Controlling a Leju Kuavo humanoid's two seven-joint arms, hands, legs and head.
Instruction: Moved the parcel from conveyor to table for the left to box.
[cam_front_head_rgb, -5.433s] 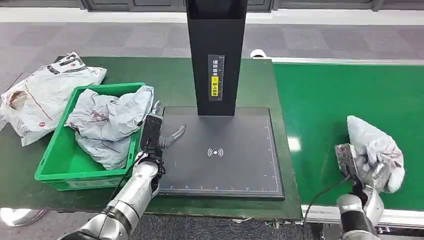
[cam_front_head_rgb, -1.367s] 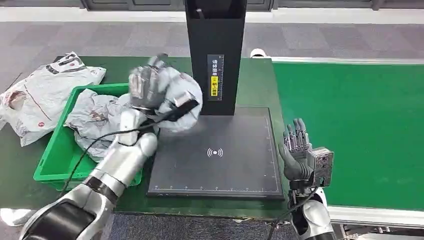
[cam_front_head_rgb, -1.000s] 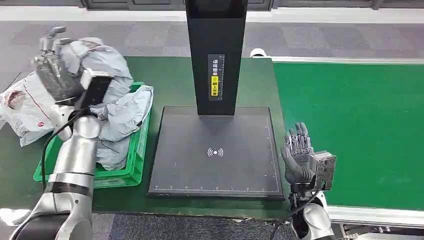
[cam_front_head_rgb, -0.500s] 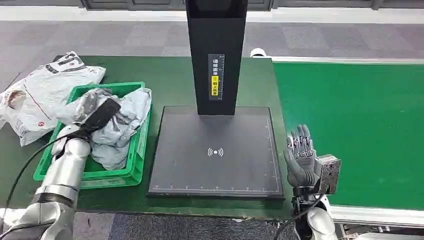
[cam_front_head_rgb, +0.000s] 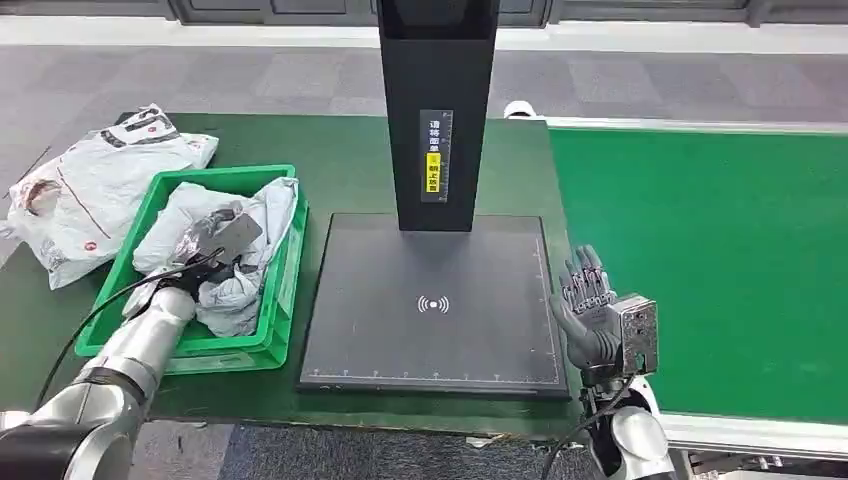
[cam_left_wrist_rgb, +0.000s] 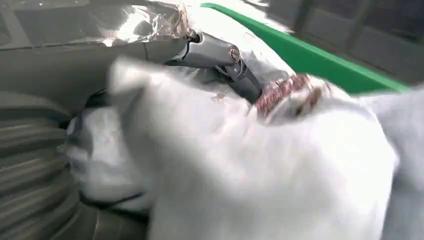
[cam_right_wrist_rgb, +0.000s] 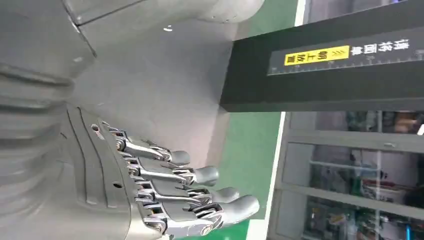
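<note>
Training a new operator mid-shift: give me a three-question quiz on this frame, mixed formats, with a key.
1. True or false: the right hand holds a parcel.
2. The left hand is over which container? A) green crate B) conveyor belt C) scanner platform
3. Fill in: the white mailer bag lies on the table ____ the crate.

Key: 1 false; 2 A; 3 outside, beside it.

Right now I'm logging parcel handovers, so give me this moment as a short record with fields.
left hand: down in the green crate, among the grey parcels; grip not clear
right hand: raised, fingers apart, holding nothing
scan pad: nothing on it
conveyor belt: no parcel in view
white bags: on the table beside the crate
</note>
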